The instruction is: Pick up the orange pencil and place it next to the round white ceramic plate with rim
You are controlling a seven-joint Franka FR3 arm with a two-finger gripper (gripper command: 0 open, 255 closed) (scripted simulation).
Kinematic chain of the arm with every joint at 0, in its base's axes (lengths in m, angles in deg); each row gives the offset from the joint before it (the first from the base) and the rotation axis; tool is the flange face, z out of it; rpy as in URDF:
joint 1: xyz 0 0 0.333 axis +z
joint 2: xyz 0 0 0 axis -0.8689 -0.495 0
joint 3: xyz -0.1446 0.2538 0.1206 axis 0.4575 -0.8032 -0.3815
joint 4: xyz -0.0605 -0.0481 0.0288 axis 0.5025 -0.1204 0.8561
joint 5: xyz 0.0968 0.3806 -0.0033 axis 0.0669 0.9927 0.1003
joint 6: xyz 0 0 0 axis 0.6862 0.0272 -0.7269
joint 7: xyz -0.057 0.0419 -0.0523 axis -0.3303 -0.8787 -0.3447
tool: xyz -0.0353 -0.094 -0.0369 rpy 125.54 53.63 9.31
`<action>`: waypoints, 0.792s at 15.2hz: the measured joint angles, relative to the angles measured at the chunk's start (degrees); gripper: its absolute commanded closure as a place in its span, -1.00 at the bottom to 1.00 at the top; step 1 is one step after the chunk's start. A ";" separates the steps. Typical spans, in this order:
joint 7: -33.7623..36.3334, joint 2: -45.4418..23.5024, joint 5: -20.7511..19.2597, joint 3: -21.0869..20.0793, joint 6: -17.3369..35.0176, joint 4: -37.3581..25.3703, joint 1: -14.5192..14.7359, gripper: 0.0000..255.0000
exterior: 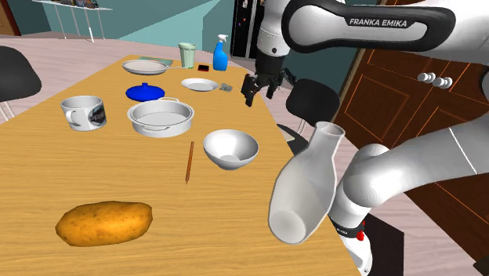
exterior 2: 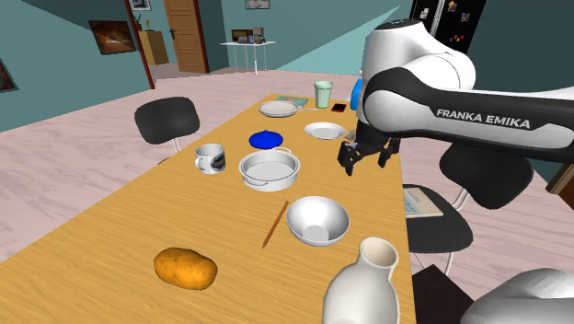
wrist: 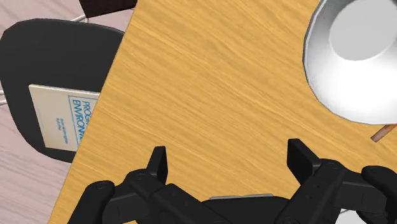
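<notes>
The orange pencil (exterior: 189, 162) (exterior 2: 275, 224) lies flat on the wooden table (exterior: 47, 172), just beside a white bowl (exterior: 230, 149); its tip (wrist: 383, 132) peeks out past the bowl in the wrist view. A small round white plate (exterior: 199, 85) (exterior 2: 324, 131) sits farther back, and a larger rimmed plate (exterior: 145, 67) (exterior 2: 278, 109) lies near the far end. My gripper (exterior: 262, 92) (exterior 2: 365, 158) (wrist: 229, 156) hangs open above bare table near its edge, between the small plate and the bowl, holding nothing.
A grey pot (exterior: 161, 118), blue lid (exterior: 145, 92), mug (exterior: 84, 112) and potato (exterior: 104, 223) lie on the table. A white vase (exterior: 306, 188) stands near the stand. A black chair (wrist: 38, 57) with a book (wrist: 63, 118) stands beside the table edge.
</notes>
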 measured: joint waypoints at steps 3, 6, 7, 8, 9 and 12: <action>8.80 -3.47 1.20 -4.85 2.12 -0.63 -1.05 -1.00; 18.09 -7.71 1.91 -10.13 3.72 -2.49 -2.25 -1.00; 20.99 -9.47 1.79 -11.61 4.35 -3.36 -2.90 -1.00; 24.12 -11.27 1.66 -13.35 4.66 -4.51 -3.44 -1.00; 27.47 -13.42 1.34 -15.23 5.41 -5.54 -4.06 -1.00; 36.89 -19.72 -0.53 -19.94 6.40 -9.36 -6.07 -1.00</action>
